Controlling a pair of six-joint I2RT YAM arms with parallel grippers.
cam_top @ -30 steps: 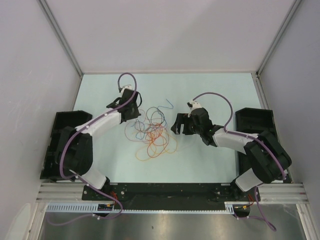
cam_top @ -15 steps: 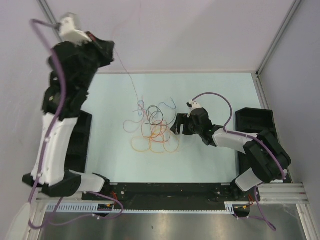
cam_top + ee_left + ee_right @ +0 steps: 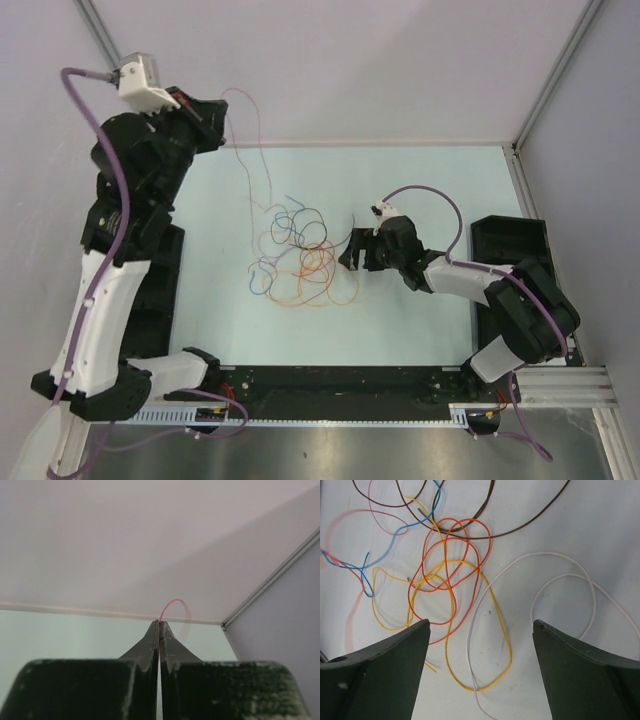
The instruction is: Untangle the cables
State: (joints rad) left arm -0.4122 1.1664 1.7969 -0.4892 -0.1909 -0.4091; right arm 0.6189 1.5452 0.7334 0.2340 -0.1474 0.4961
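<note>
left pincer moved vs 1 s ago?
Yes. The left pincer went from beside the tangle up past the table's far edge, toward the left wall, shut on a red cable.

tangled cables [image 3: 303, 263] on pale green table [image 3: 400, 322]

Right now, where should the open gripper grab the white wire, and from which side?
Grip the white wire on its wide upper arc, where it lies flat and alone, clear of the orange loops and the yellow wire. Come straight down from above with the right gripper, which is open over it.
</note>
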